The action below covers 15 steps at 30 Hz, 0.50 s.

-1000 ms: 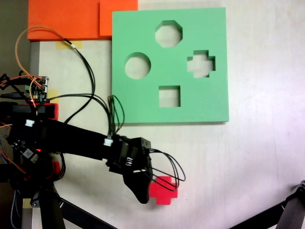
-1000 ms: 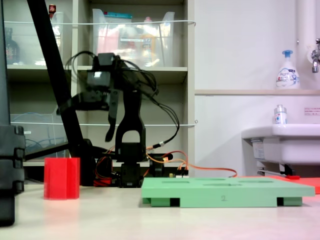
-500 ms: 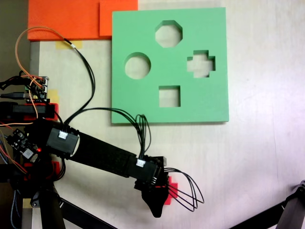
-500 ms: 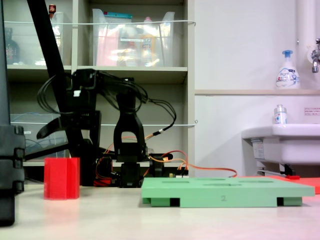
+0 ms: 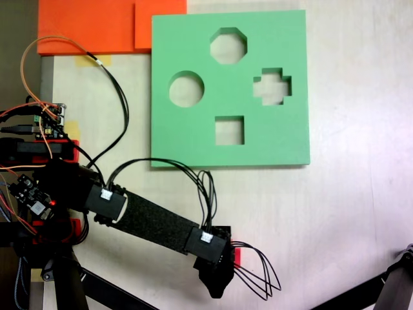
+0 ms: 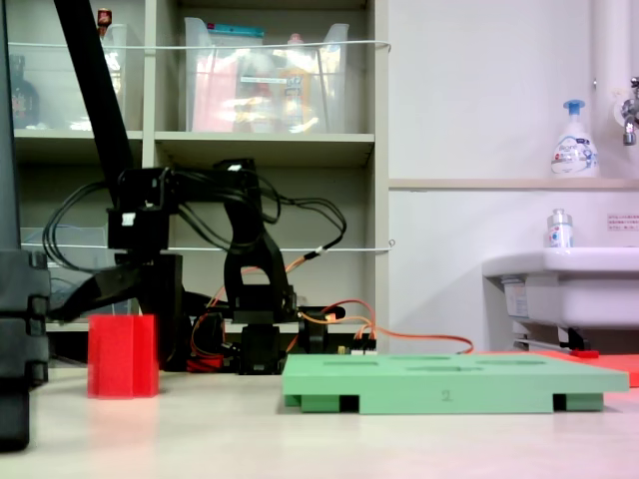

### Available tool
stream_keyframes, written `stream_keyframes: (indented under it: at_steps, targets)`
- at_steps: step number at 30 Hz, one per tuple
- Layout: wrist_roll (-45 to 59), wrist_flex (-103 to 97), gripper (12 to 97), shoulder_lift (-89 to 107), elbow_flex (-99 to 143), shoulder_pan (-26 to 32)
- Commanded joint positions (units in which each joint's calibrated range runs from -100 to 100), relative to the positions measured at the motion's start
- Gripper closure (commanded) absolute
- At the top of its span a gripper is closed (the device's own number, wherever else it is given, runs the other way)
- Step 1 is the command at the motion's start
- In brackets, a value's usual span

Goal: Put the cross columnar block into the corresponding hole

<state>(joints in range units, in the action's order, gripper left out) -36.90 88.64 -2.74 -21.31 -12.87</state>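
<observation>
The cross columnar block (image 6: 122,356) is bright red and stands upright on the table, left of the green foam board (image 6: 449,384). From above, only a red sliver of the block (image 5: 236,257) shows beside the gripper (image 5: 219,274), which covers the rest. In the side-on fixed view the gripper (image 6: 118,307) sits low over the block's top and is open, with one jaw slanting out to the left and the other hanging down at the block's right side. The corresponding hole (image 5: 271,86), a plus-shaped cutout, lies at the right of the green board (image 5: 193,142), far from the gripper.
The board also has octagonal (image 5: 228,45), round (image 5: 186,89) and square (image 5: 229,130) cutouts. Orange foam sheets (image 5: 97,26) lie at the top left. A controller board with wires (image 5: 50,119) sits by the arm base. A black stand leg (image 5: 387,290) crosses the lower right corner.
The arm has stretched out toward the lower middle of the table. The gripper has come down from above until it is over the red block. The block has stayed in place.
</observation>
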Motion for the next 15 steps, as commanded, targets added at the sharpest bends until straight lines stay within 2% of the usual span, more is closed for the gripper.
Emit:
stream_keyframes:
  at_steps: [1,3,8,15]
  targets:
    - [0.6,-2.3,35.5,-0.3,-3.2,-0.4]
    - [0.6,-2.5,37.7,-1.2,-3.1,-0.4]
    - [0.8,-2.5,61.1,-1.6,-2.6,-0.4]
    - [1.2,-2.0,68.9,-1.3,0.4,-0.7]
